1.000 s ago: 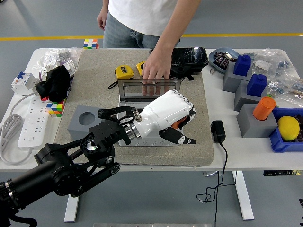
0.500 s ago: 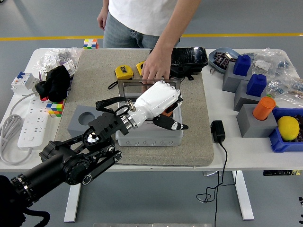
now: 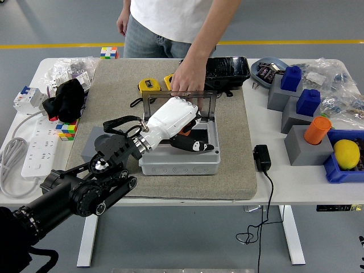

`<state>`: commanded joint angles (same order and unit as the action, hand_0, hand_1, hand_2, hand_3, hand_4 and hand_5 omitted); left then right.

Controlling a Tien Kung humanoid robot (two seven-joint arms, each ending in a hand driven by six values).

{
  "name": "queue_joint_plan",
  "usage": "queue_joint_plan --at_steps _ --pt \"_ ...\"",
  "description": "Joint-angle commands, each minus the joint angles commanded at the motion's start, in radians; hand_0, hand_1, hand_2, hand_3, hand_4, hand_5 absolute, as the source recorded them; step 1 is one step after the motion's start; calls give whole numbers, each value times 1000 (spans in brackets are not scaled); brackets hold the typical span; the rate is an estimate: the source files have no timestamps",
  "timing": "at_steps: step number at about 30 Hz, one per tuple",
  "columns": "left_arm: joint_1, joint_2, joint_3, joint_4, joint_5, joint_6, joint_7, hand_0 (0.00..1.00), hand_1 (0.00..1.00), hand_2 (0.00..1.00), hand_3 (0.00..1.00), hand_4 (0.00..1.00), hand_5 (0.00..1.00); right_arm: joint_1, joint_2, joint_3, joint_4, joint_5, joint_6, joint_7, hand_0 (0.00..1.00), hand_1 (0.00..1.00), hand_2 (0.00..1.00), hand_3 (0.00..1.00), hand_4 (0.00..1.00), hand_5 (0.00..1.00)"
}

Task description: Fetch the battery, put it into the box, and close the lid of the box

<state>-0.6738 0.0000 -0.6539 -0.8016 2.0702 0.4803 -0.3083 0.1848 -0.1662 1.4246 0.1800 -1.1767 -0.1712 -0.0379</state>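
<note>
A grey plastic box stands open on the felt mat, its clear lid upright at the back. A person's hand rests on the lid's top edge. My left hand, white with black fingertips, hovers over the box's inside with its fingers curled. A small orange piece, the battery, shows under the palm within the curled fingers. Most of the battery and the box's left inside are hidden by the hand. My right arm is out of view.
Two yellow tape measures and a black case lie behind the box. A grey block with a hole sits left, a black adapter right. Grey stands, an orange cylinder and a lemon fill the right side.
My left hand has moved back and to the left, from the box's front right to over its inside, carrying the orange battery. The person's hand stays on the lid.
</note>
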Motion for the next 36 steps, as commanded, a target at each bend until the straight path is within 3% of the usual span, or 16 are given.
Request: queue_joint_plan --at_steps 8,9,14,15,20,21,26,27,32,33,36 --pt "6 0 7 -21 -6 4 -28 2 2 2 21 998 615 -1 0 -5 0 4 0 0 788 749 748 794 998 998" --pt "6 0 7 -22 -8 3 -32 8 2 35 39 998 964 -2 0 -6 0 5 0 0 788 749 748 795 998 998" --pt "9 0 9 -22 -21 -7 -52 8 2 35 39 998 964 -3 -1 -8 0 4 0 -1 788 749 748 795 998 998" --pt "9 0 10 -22 -21 -10 -54 78 30 92 95 998 998 -3 -2 -9 0 5 0 -1 788 749 747 794 998 998" --pt "10 0 9 -17 -13 -27 -60 78 30 92 95 998 998 -3 -2 -11 0 6 0 -1 788 749 747 794 998 998" --pt "11 0 9 -16 -11 -28 -60 175 124 171 188 998 998 -3 -2 -12 0 7 0 -1 788 749 747 795 998 998" --pt "12 0 7 -18 0 -35 -60 175 124 171 188 998 998 -6 -1 -12 0 5 1 -3 788 749 747 795 998 998" --pt "12 0 7 -18 1 -36 -60 248 208 235 270 998 998 -6 -1 -12 0 6 1 -3 788 748 747 794 998 998" --pt "10 0 4 -13 6 -38 -61 248 208 235 270 998 998 -4 -3 -17 0 11 1 -2 788 748 747 794 998 998" --pt "9 0 3 -11 7 -41 -60 324 322 328 363 998 998 -3 -4 -18 0 12 1 -2 788 747 746 794 998 998" --pt "5 0 3 -3 10 -45 -60 324 322 328 363 998 998 -2 -4 -16 0 11 1 -3 788 747 746 794 998 998"
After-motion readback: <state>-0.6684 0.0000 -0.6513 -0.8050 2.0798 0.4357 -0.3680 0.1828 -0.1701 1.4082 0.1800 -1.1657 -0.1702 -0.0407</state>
